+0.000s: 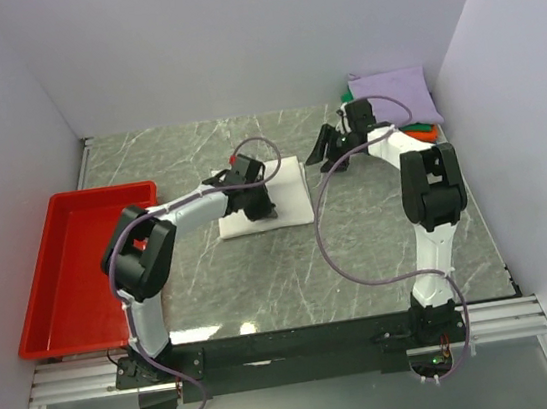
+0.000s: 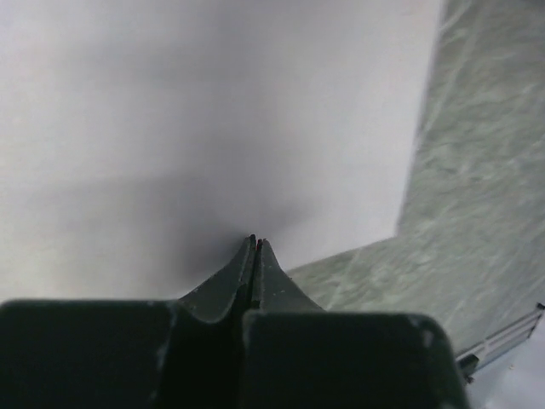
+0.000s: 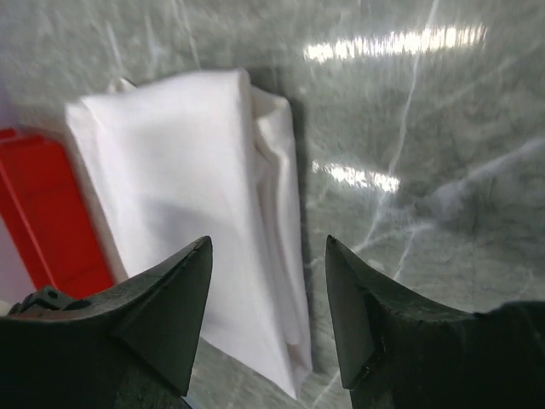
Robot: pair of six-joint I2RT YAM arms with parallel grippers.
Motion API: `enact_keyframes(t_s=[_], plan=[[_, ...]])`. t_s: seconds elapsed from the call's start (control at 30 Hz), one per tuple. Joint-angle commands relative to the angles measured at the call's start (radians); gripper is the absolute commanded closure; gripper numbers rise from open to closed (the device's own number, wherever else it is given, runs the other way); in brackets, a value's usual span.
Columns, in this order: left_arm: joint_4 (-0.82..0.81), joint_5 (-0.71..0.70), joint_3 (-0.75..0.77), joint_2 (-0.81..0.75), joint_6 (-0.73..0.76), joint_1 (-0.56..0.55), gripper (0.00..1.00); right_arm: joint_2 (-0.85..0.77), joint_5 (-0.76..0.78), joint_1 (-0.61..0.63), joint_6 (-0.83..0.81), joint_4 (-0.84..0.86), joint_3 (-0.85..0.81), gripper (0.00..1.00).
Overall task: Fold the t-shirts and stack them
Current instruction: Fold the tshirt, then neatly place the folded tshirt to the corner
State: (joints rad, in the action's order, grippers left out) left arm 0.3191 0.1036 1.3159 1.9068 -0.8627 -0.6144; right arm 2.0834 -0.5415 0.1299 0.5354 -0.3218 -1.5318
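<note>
White cloth is drawing the eye on the grey-green marbled tabletop (image 1: 265, 296), where a folded white t-shirt (image 1: 291, 200) is lying flat as a neat rectangle with its layered edges stacking along one long side.

The black left fingers (image 2: 230, 281) are bearing down on the near-middle part of the white t-shirt. They are clenched tight, with only a hairline seam showing between them. Their tips are meeting the cloth, though whether any fold is being pinched between them cannot be told.

The black right fingers (image 3: 170, 298) are hanging just off the far-right corner of the white t-shirt. They are spread wide apart and gripping nothing, with the shirt and bare marble showing through the gap.

A shallow rectangular red plastic tray (image 1: 52, 284) is sitting well to the left of the white t-shirt.

Well to the far right of the white t-shirt, a small pile of folded cloth is resting on the tabletop. A plain lavender t-shirt (image 1: 395, 93) is lying on top, and a sliver of an orange t-shirt (image 1: 420, 129) and a thin green cloth edge (image 1: 429, 135) are peeking out beneath it. The layers lower in that pile are too hidden to make out.
</note>
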Motion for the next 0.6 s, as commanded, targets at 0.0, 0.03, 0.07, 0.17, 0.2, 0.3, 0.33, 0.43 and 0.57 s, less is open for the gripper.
enact_keyframes(t_s=[0.0,0.03,0.07,0.17,0.2,0.3,0.33,0.43,0.57], plan=[[-0.044,-0.064,-0.049,0.006,-0.042,0.004,0.99,-0.074,0.044,0.042,-0.071,0.015,0.030,0.37],[-0.052,-0.065,-0.056,0.011,-0.044,0.004,0.99,-0.080,0.055,0.060,-0.077,0.026,0.053,0.37],[-0.061,-0.056,-0.061,0.017,-0.042,0.004,0.99,-0.082,0.066,0.068,-0.077,0.035,0.068,0.37],[-0.051,-0.059,-0.057,0.046,-0.027,-0.004,0.99,-0.088,0.113,0.100,-0.075,0.052,0.113,0.36],[-0.051,-0.058,-0.053,0.051,-0.024,-0.004,0.99,-0.086,0.150,0.105,-0.078,0.050,0.119,0.36],[-0.051,-0.048,-0.050,0.055,-0.016,-0.008,0.99,-0.085,0.216,0.129,-0.087,0.055,0.146,0.36],[-0.051,-0.048,-0.050,0.048,-0.015,-0.010,0.99,-0.086,0.224,0.137,-0.091,0.070,0.153,0.36],[-0.045,-0.045,-0.044,0.026,-0.010,-0.008,0.99,-0.080,0.244,0.154,-0.084,0.081,0.165,0.36],[-0.028,-0.036,-0.027,0.000,0.001,-0.010,0.99,-0.043,0.264,0.177,-0.081,0.044,0.133,0.38]])
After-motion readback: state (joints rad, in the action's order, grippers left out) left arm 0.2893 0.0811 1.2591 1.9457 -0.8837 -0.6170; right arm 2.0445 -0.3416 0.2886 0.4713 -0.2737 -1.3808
